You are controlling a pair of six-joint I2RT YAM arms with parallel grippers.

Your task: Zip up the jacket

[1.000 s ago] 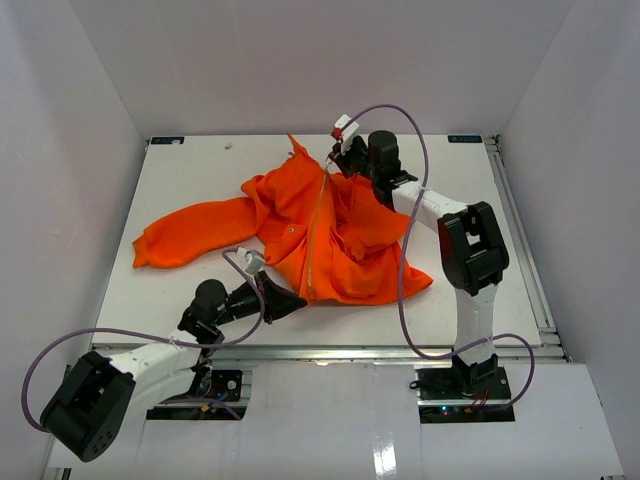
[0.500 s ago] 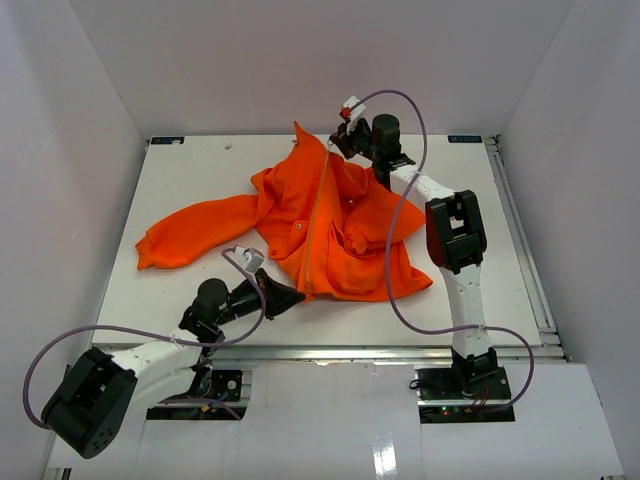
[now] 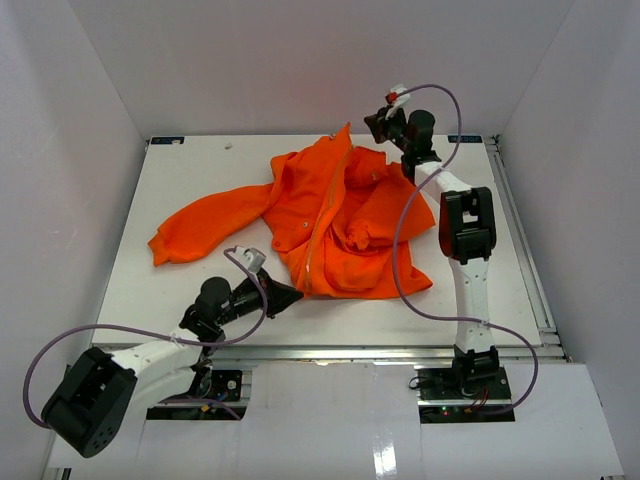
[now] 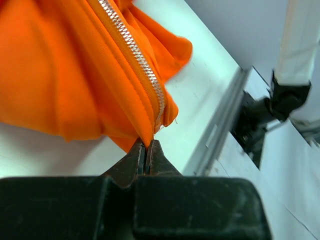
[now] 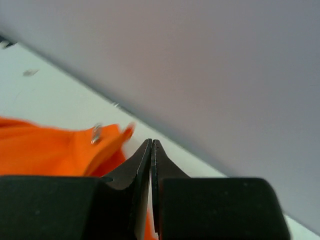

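Note:
The orange jacket (image 3: 345, 215) lies crumpled mid-table, its silver zipper (image 3: 322, 225) running from the near hem up to the raised collar. At that near hem, my left gripper (image 3: 294, 296) is shut on the jacket's bottom corner, right below the zipper's end (image 4: 159, 107). In the left wrist view orange fabric (image 4: 70, 65) sits pinched between the tips of the left gripper (image 4: 148, 145). My right gripper (image 3: 371, 122) hovers high by the back wall, just right of the collar tip. Its jaws (image 5: 151, 143) are shut with nothing showing between them. The jacket (image 5: 45, 150) and a metal zipper pull (image 5: 96, 134) sit to their left.
One sleeve (image 3: 200, 225) stretches left across the white table (image 3: 180, 170). A metal rail (image 4: 220, 125) runs along the table's near edge, with the right arm's base (image 4: 272, 97) beyond it. Grey walls enclose three sides. Purple cables (image 3: 405, 260) loop over the jacket's right side.
The right gripper has swung right toward the back wall. The jacket's collar and body have slid right with it. The left gripper has held its place on the hem.

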